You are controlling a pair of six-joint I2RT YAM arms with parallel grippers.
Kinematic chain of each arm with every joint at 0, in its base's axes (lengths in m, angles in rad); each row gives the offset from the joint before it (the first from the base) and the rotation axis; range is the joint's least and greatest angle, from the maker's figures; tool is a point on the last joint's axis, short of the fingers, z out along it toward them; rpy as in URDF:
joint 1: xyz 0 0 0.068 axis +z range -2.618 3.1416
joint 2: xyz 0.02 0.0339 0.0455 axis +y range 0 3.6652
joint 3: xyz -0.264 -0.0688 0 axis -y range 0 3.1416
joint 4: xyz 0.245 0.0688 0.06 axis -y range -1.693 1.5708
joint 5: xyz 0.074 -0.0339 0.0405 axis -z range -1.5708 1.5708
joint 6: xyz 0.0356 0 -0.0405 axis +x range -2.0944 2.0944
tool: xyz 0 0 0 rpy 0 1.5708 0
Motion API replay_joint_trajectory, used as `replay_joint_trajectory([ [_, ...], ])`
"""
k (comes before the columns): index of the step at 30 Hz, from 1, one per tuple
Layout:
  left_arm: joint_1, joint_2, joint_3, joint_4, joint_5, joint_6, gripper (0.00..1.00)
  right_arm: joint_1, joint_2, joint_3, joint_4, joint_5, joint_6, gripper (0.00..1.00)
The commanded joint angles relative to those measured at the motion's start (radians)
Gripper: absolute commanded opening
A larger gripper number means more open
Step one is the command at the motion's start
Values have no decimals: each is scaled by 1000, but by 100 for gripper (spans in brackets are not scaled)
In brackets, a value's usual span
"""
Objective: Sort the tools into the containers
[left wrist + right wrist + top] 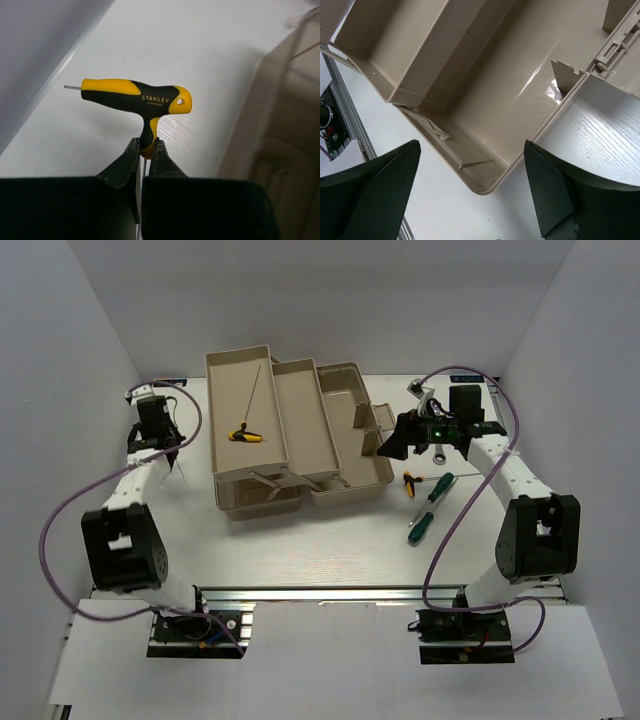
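One yellow-and-black T-handle hex key (135, 95) pinched by its stem in clamped-shut left gripper (145, 150), over white table (200, 45), left of long shallow beige plastic trays (225, 390). Right gripper (471, 145) spread wide over near corner of deep beige toolbox base (485, 115). Green-handled screwdrivers (432, 491) on tabletop nearby.

I see a yellow-and-black hex key (135, 97), beige toolbox (352, 488), green-handled screwdrivers (419, 527) right of the toolbox, purple cables (46, 535), white wood-grained table (300, 552).
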Motion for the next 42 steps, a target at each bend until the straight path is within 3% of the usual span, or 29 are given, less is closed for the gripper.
replay_joint_trajectory([
  [1,-100,-171,29,-101,-185,-26,0,-6,-64,1,19,-26,3,89],
  [3,-133,-261,36,-130,-265,-38,0,-5,-73,-6,16,-11,7,89],
  [7,-186,-375,83,-152,-268,-54,0,-6,-93,-16,10,36,7,83],
  [10,-194,-398,164,-132,-169,-26,0,-5,-108,-29,13,69,-10,63],
  [11,-200,-392,218,-135,-150,-22,0,-6,-111,-30,13,75,-14,47],
  [13,-222,-362,279,-164,-95,-6,0,-6,-116,-29,5,78,-22,35],
  [14,-232,-352,302,-164,-72,3,0,-6,-118,-29,2,79,-23,34],
  [16,-251,-326,350,-152,35,29,0,-6,-124,-36,0,89,-23,35],
  [24,-344,-144,604,-253,201,-22,0,-6,-176,-84,-6,127,-36,42],
  [29,-386,-47,600,-265,169,-37,0,-8,-182,-91,-19,179,-40,64],
  [33,-415,-21,519,-259,132,-63,0,-32,-173,-91,-27,211,-24,70],
  [34,-421,-25,501,-257,116,-66,2,-40,-167,-90,-29,225,-11,71],
  [37,-430,-61,429,-238,91,-89,30,-70,-154,-90,-15,331,56,80],
  [39,-430,-75,402,-227,89,-95,51,-75,-147,-90,-27,447,73,79],
  [42,-430,-84,433,-242,91,-91,62,-75,-144,-113,-44,568,105,76],
])
